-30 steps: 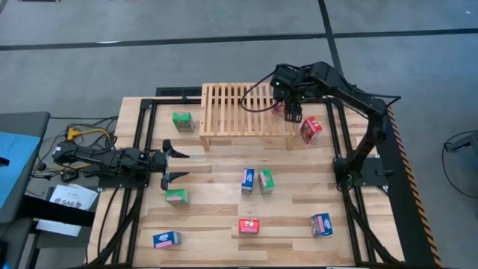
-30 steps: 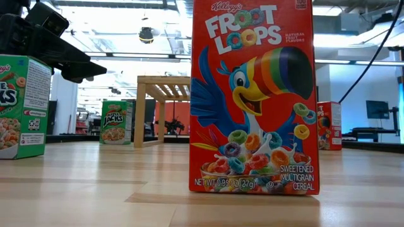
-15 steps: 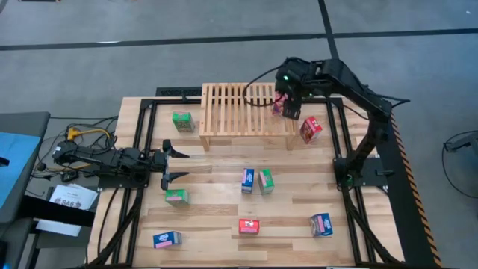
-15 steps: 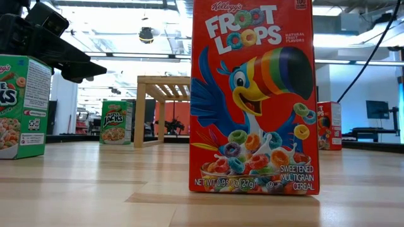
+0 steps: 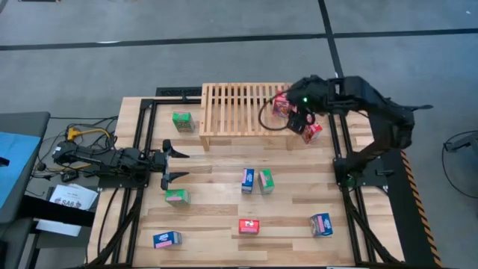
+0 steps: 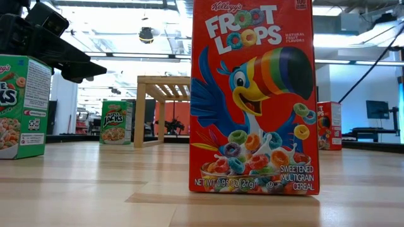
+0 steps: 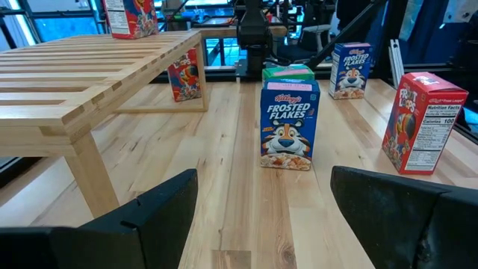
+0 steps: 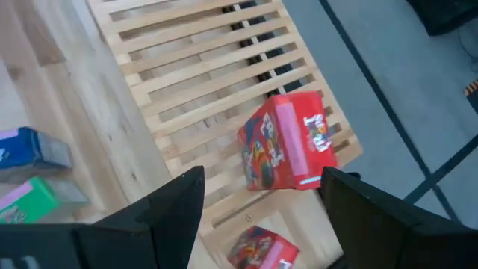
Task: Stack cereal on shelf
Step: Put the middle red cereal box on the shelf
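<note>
We take the shelf as landmark — a light slatted rack at the far side of the desk. One red box stands on the shelf's slats near its right end, upright, nothing gripping it. The right hand hangs just off that end of the shelf, above the desk, fingers parted and empty; in its wrist view the box sits clear between and beyond the two fingers. Another red box stands upright on the desk just beside the shelf's right legs. A green box stands off the shelf's left end. In front of the shelf we see a blue box and a green one side by side, further out a red box, a blue box to its right, a green box and a blue box to the left. The left hand waits low over the desk, in front of the shelf's left end — fingers wide apart, holding nothing.
</note>
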